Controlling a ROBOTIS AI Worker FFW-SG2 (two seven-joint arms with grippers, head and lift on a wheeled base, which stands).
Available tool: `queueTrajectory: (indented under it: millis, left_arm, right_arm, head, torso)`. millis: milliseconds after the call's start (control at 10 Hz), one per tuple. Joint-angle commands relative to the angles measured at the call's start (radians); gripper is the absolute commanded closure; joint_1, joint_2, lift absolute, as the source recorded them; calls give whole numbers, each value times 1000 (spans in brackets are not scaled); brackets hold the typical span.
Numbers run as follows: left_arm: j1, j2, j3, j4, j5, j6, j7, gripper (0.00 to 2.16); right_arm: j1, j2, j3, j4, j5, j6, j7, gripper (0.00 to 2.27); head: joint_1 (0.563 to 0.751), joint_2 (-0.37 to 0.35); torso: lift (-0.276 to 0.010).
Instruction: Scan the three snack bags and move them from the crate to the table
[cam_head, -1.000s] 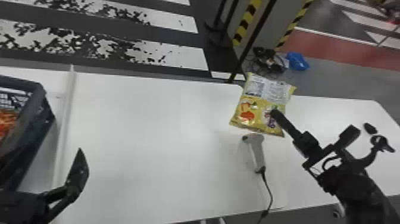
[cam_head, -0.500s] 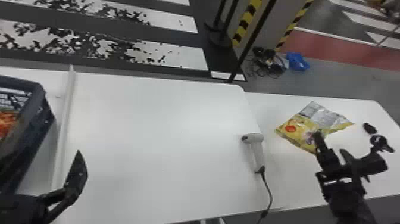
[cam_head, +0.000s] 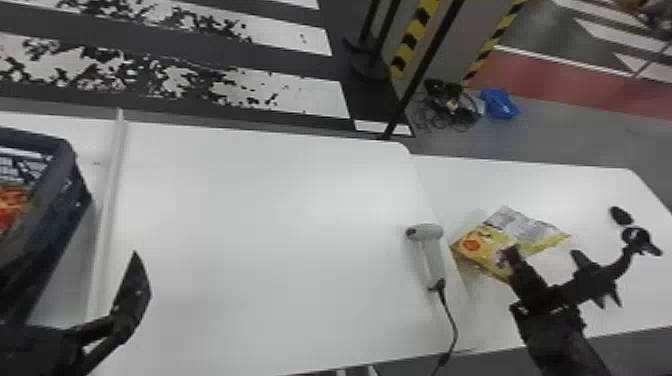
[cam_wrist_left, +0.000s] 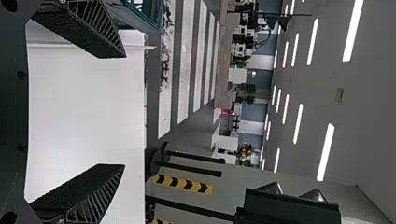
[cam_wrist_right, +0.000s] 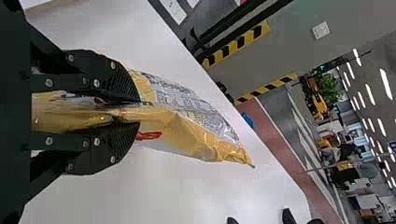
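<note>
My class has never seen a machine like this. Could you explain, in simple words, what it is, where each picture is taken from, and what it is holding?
This is a two-armed robot. Each arm ends in a tool with two black fingers. One current picture looks down from the head; the other two come from cameras on the wrists and appear turned sideways.

On the white table lies a corded hand scanner. At the robot's left is a dark crate with something orange inside.

The right tool pinches a yellow and silver snack bag between its fingers. The left tool is open and empty, near the crate.
</note>
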Motion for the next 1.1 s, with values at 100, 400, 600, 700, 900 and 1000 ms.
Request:
queueTrajectory:
  millis: [100, 400, 600, 700, 900, 1000]
  left_arm:
    - [2, 5, -6, -6, -1, 0, 3, 22]
    - [-6, 2, -19, -6, -8, 0, 5, 22]
    - [-20, 2, -26, -9, -9, 18, 5, 22]
    - [-23, 0, -33, -13, -9, 31, 6, 22]
    - [-23, 4, -33, -24, -11, 37, 25, 22]
    - [-23, 7, -31, -29, -15, 49, 25, 22]
  right_arm:
    - [44, -1, 14, -101, 27, 41, -62, 22]
    - [192, 17, 21, -364, 41, 69, -125, 49]
    - [336, 68, 58, -635, 42, 109, -77, 76]
    - [380, 106, 92, -766, 44, 164, -59, 87]
    - [459, 130, 225, -950, 78, 161, -59, 87]
    - [475, 144, 298, -1000, 133, 161, -61, 87]
  head:
    - [695, -350]
    - [695, -350]
    - [695, -350]
    - [695, -350]
    - [695, -350]
    - [695, -350]
  torso:
    - [-62]
    - [-62]
    - [-62]
    - [-62]
    - [-62]
    - [-62]
